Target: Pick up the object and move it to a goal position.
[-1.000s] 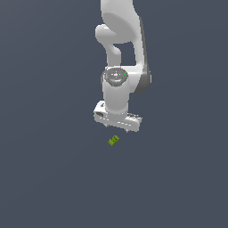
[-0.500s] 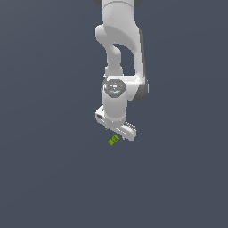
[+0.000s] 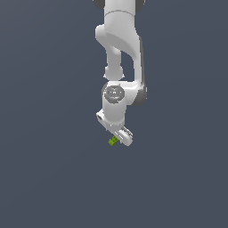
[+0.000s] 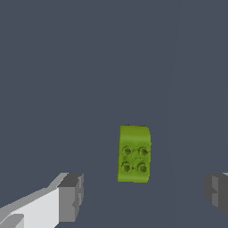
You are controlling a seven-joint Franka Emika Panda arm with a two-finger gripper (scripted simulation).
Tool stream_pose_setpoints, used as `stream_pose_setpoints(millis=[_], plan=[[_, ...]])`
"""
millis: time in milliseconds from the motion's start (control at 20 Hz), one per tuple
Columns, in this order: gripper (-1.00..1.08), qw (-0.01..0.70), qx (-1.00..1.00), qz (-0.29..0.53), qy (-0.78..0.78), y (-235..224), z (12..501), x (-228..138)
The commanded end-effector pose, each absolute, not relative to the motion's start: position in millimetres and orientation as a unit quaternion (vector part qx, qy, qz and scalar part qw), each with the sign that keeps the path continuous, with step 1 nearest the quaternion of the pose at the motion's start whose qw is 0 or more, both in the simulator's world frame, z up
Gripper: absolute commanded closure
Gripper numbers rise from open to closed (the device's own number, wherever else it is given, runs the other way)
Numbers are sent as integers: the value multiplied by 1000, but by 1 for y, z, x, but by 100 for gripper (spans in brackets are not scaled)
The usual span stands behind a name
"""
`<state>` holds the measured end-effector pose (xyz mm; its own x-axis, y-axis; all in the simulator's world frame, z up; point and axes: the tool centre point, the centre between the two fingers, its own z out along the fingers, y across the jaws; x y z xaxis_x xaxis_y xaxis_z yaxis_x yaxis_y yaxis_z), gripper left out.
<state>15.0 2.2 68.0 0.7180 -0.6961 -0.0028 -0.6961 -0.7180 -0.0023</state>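
In the wrist view, the lime-green object [image 4: 134,153] is being seen lying on the flat dark grey surface [image 4: 89,67], with four round studs showing on its upper face. It is being framed between the two grey fingertips [image 4: 71,197] of the gripper [image 4: 144,193], which are being held wide apart; the jaws are spread with a broad gap, and neither pad is touching the piece. The object is lying nearer to the fingertip carried on the white finger body than to the other one, and slightly ahead of the line joining the two tips.

In the exterior view, the white arm [image 3: 120,53] is being shown reaching down from the top, with the gripper [image 3: 119,135] turned at an angle at its lower end. The object [image 3: 113,141] is being partly covered by the gripper, peeking out just beside its lower edge toward the exterior view's left.
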Motion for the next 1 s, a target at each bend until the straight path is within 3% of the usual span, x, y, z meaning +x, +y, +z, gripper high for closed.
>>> stream_pose_setpoints(millis=[0,500,950], plan=[[-92,1,-922,0,388,1,65,15],[-92,0,-919,0,394,1,57,15],[-92,0,-918,0,396,1,19,14]])
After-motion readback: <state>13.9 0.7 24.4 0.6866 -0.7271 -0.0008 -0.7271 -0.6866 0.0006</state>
